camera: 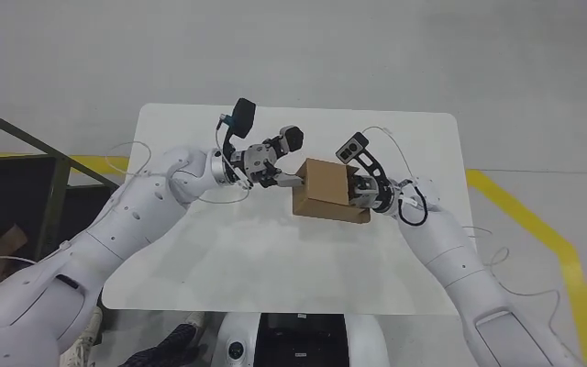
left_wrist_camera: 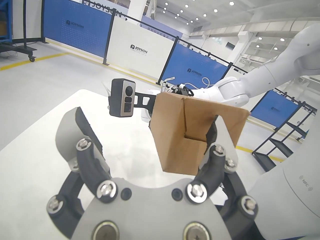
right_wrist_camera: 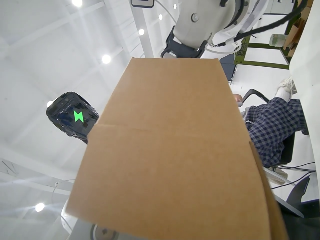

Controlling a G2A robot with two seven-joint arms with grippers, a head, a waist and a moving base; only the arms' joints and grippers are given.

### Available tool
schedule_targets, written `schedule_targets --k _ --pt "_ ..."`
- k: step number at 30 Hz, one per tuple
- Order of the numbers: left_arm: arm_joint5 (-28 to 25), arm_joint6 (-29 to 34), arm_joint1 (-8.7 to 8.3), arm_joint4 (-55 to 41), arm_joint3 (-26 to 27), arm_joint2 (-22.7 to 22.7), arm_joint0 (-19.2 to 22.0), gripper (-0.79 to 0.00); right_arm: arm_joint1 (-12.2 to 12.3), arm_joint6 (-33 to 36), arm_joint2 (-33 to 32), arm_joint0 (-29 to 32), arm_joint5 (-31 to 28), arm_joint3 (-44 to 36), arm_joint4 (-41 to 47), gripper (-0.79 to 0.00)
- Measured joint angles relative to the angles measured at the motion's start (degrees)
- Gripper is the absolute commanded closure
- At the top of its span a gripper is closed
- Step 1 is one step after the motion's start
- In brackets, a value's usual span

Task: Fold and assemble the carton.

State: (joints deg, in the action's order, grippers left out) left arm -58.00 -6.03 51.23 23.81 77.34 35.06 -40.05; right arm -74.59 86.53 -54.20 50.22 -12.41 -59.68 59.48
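Carton (camera: 326, 183): we judge it half-formed, flaps to close.
Left hand (camera: 273, 174): wide, at carton's 9 o'clock.
Right hand (camera: 362, 194): 3 o'clock, can't tell grip.

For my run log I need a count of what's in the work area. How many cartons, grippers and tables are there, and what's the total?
Cartons: 1, the brown carton
Grippers: 2, the left gripper and the right gripper
Tables: 1, the white table
Total: 4
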Motion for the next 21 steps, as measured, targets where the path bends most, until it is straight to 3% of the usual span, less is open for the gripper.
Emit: schedule_targets --k 11,21 --pt "0.00 0.57 -1.03 5.21 6.61 3.20 -2.53 -0.785 -0.22 -0.63 -1.32 -0.26 0.52 1.86 -0.98 0.000" --pt "0.00 1.98 -1.21 8.11 6.53 2.11 -2.07 -0.785 -0.27 -0.88 -1.87 -0.21 1.36 2.01 -3.31 0.000"
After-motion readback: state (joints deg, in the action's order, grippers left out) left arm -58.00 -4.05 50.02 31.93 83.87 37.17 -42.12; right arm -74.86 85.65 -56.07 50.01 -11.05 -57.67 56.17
